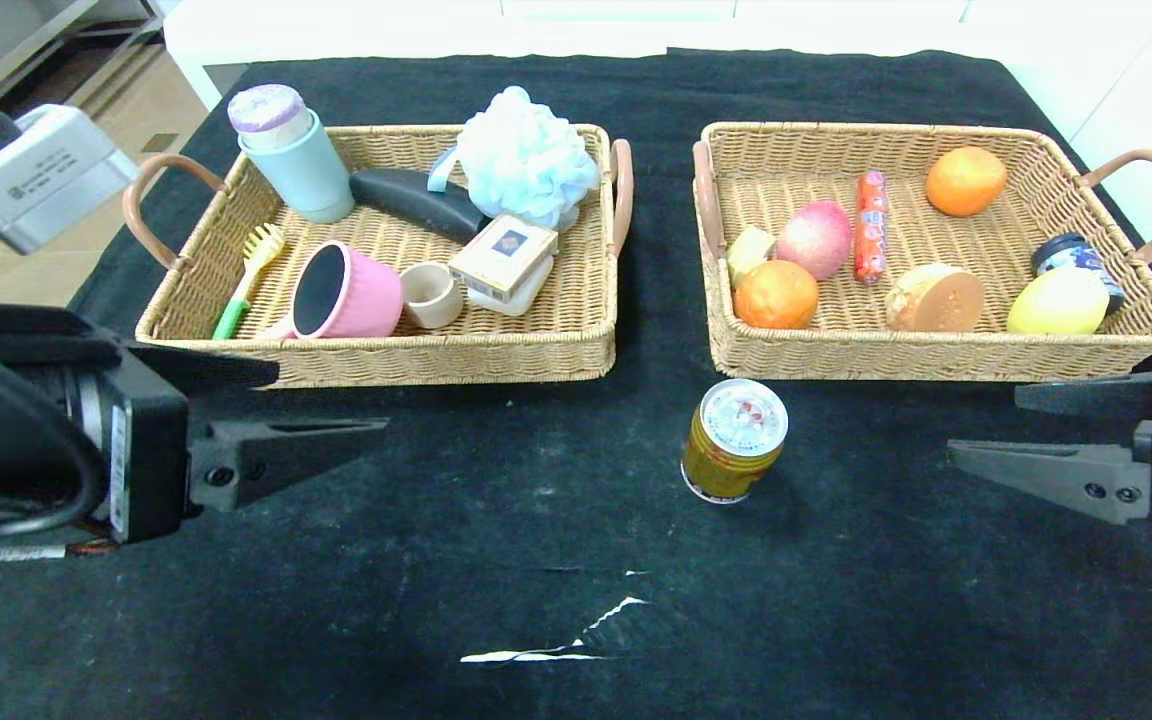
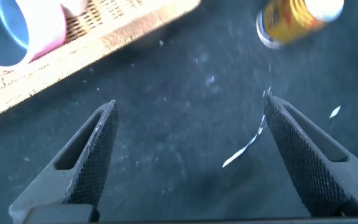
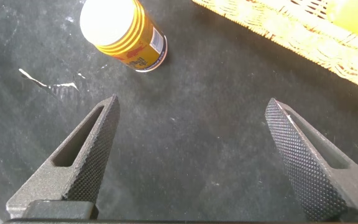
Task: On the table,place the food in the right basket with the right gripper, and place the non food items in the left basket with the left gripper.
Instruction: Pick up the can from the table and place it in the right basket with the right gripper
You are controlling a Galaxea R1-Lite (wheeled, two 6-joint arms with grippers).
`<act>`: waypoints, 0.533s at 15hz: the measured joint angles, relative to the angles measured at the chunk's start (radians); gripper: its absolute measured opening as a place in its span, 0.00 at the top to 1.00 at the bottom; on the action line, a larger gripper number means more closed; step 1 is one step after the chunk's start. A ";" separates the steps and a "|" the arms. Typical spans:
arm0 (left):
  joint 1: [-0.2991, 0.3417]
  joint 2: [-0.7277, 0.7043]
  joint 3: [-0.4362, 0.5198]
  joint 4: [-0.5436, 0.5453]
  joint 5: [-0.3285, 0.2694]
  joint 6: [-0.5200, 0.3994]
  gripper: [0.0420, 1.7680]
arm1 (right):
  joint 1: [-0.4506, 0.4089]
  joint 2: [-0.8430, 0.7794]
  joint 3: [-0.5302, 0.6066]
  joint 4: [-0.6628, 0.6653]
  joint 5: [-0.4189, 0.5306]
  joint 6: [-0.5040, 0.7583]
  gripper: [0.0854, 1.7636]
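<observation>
Gold can (image 1: 734, 439) between both claws

I see a fluffy pale-blue bath pouf (image 1: 524, 155), a light-blue lidded tumbler (image 1: 294, 152), a green-handled yellow brush (image 1: 248, 276), two oranges (image 1: 965, 181) and a red apple (image 1: 815, 239).

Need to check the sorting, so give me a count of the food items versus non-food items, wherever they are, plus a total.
Food: 9: can on the table, 2 oranges, apple, sausage, tuber, lemon, jar, pale wedge.
Non-food: 7: saucepan, box, cup, brush, loofah, bottle, dark case.
Total: 16
</observation>
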 joint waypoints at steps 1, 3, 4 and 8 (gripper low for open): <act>-0.001 -0.015 0.023 -0.001 -0.024 0.038 0.04 | 0.000 0.000 0.000 0.000 0.000 0.000 0.03; -0.001 -0.050 0.071 -0.002 -0.084 0.087 0.04 | 0.000 0.001 0.001 0.000 0.000 0.000 0.03; -0.001 -0.067 0.092 -0.010 -0.093 0.095 0.04 | 0.000 0.001 0.001 0.000 0.000 0.000 0.03; -0.001 -0.105 0.174 -0.132 -0.094 0.157 0.04 | 0.001 0.008 0.003 0.000 0.000 0.000 0.03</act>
